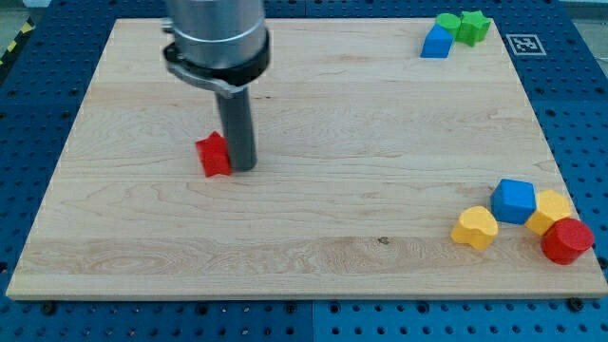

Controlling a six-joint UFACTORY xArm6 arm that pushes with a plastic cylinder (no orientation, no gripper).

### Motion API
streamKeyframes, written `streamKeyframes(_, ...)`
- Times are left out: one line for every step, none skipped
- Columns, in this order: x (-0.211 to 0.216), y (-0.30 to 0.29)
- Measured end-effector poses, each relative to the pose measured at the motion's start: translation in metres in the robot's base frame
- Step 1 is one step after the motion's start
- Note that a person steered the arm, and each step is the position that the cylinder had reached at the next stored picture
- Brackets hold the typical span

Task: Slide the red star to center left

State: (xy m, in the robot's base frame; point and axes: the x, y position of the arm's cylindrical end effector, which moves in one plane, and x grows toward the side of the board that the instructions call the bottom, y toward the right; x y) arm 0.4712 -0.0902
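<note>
Nearest, along the view's bottom right, four blocks huddle on the wooden surface [313, 256]: a red cylinder [567, 239] close to the edge, a yellow block [550, 209] touching it just above, a blue cube-like block [514, 200] beside that, and a yellow heart-shaped block [475, 228] to the view's left of the cluster, near the blue one.

Farther up, left of the surface's middle, sits the red star [215, 154]. Its points are hard to make out, so it reads as a chunky red block. My tip [243, 168] stands on the surface at the star's right side, touching it or nearly so; the dark rod rises from there into the grey arm housing [216, 38] at the view's top. No pincer exists on this arm, so there is no grasping state to tell; only the rod's end meets the star.

Farthest, in the view's top right corner, a blue block [437, 43] lies against two green blocks, one [446, 23] at its top, the other [472, 27] just right.
</note>
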Motion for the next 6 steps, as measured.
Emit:
streamKeyframes(0.000, -0.020)
streamKeyframes(0.000, -0.041)
streamKeyframes(0.001, -0.069)
streamKeyframes(0.001, -0.095)
streamKeyframes(0.001, -0.116)
streamKeyframes(-0.001, -0.131)
